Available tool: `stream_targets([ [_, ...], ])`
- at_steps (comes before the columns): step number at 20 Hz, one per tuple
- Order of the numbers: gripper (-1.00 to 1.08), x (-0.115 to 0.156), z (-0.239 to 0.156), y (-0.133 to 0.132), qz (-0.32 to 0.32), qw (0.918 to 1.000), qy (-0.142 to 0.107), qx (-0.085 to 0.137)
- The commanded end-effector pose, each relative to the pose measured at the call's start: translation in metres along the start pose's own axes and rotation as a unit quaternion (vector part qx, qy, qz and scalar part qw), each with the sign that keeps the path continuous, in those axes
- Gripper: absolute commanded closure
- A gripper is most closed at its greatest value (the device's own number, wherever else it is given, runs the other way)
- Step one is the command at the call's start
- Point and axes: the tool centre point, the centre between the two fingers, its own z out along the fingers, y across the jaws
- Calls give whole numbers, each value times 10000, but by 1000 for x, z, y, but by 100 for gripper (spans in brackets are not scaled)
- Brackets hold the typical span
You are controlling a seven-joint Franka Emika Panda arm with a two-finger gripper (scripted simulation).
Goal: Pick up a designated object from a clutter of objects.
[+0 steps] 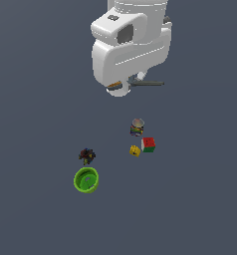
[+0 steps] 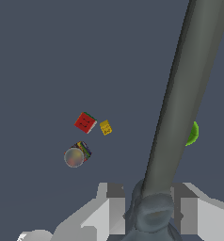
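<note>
A screwdriver is clamped between my gripper's fingers. Its long grey shaft runs far out past the fingers in the wrist view. In the exterior view the shaft sticks out sideways towards that view's right from under the white hand, and a tan-orange handle shows at the hand's lower edge. The gripper itself is mostly hidden behind the hand there. The screwdriver hangs well above the floor, apart from the rest of the clutter.
On the dark floor below lie a little can, a colourful cube, a yellow block, a dark spiky lump and a green bowl. In the wrist view the screwdriver's shaft partly covers the bowl.
</note>
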Motion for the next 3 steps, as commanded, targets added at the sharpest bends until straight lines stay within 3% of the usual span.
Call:
stream_targets([
  [1, 108, 0, -1, 0, -2, 10000, -3, -1],
  [3, 108, 1, 0, 0, -2, 10000, -3, -1],
])
